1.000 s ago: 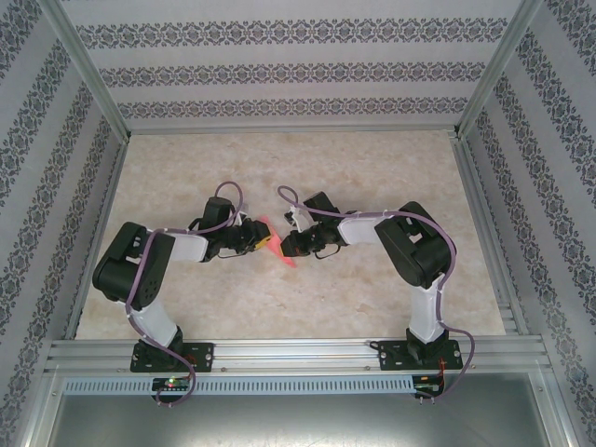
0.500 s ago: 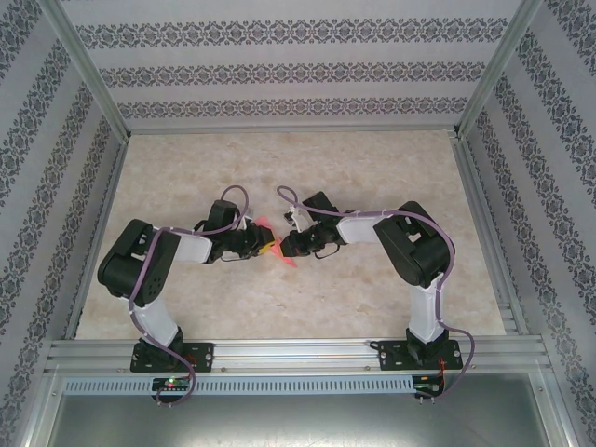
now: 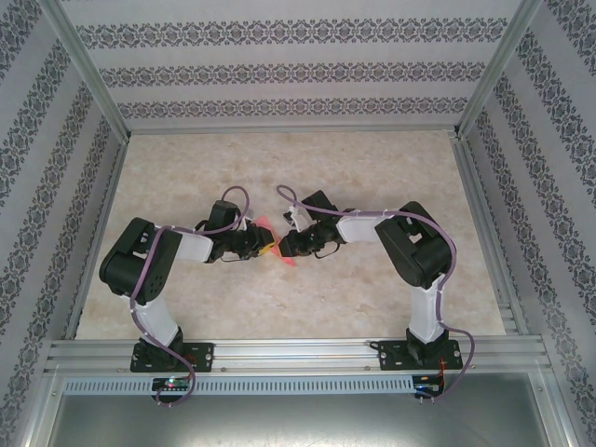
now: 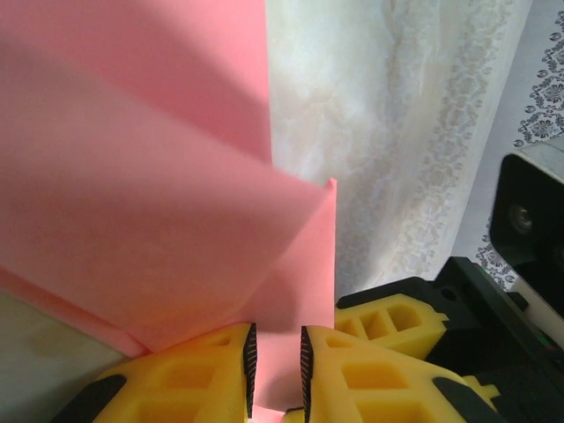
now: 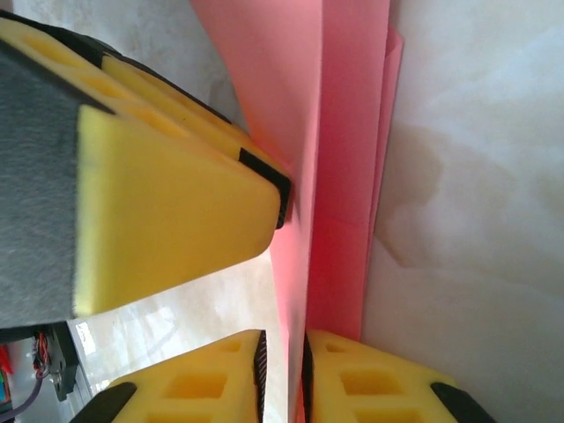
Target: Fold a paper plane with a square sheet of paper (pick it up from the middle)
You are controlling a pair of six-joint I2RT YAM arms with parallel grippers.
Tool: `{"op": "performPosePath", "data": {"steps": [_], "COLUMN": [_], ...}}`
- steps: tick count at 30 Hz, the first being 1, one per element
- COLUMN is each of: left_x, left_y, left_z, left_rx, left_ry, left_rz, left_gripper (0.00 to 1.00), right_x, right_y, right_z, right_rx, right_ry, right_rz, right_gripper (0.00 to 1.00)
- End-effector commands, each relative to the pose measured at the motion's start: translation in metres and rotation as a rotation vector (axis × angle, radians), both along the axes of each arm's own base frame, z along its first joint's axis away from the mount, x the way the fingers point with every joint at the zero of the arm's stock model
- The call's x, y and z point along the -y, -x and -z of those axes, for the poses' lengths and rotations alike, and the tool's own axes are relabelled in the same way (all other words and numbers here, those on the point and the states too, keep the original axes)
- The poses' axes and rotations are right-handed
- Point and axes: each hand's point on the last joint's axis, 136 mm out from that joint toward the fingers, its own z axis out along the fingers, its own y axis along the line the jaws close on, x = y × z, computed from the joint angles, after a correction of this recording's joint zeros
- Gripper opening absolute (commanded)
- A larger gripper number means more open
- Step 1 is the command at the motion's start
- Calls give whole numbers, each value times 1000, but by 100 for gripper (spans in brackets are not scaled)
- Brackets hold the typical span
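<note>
The pink sheet of paper (image 3: 289, 264), folded into several layers, is held between the two grippers near the middle of the table. In the left wrist view the paper (image 4: 159, 176) runs down between my left gripper's (image 4: 278, 361) pads, which are part open. In the right wrist view the paper (image 5: 339, 176) stands edge-on between my right gripper's (image 5: 282, 370) pads, with a gap on the left side, so it is open. The left gripper's fingers (image 5: 176, 220) press against the paper from the upper left. Seen from above, the left gripper (image 3: 264, 246) and right gripper (image 3: 282, 248) nearly touch.
The marbled table (image 3: 307, 168) is walled by patterned panels and aluminium rails (image 3: 289, 352). A yellow finger of the right gripper (image 4: 397, 322) sits close beside the left gripper's fingers.
The right gripper's jaws have parted from the paper. The left arm has edged toward the right gripper, and less pink shows from above.
</note>
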Motion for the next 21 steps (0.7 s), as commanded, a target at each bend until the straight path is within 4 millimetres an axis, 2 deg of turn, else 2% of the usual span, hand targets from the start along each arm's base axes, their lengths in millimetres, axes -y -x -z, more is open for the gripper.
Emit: {"op": "performPosePath", "data": {"steps": [1,8,21], "left_x": [0,0,-1], "left_y": [3,3,5], "left_z": [8,8,9], "left_rx": [-9,-7,-12], "left_ry": [-38,-36,-39], "left_rz": [16,17,15], "left_gripper": [24,24,24], "right_x": [6,14,17], "right_y": [3,12,20], "right_z": [-17,-13,18], "right_rx": [11,-9,-51], "right_ry": [-5,25,101], "right_rz": [-4,-4,-16], "right_gripper": [21,19,7]}}
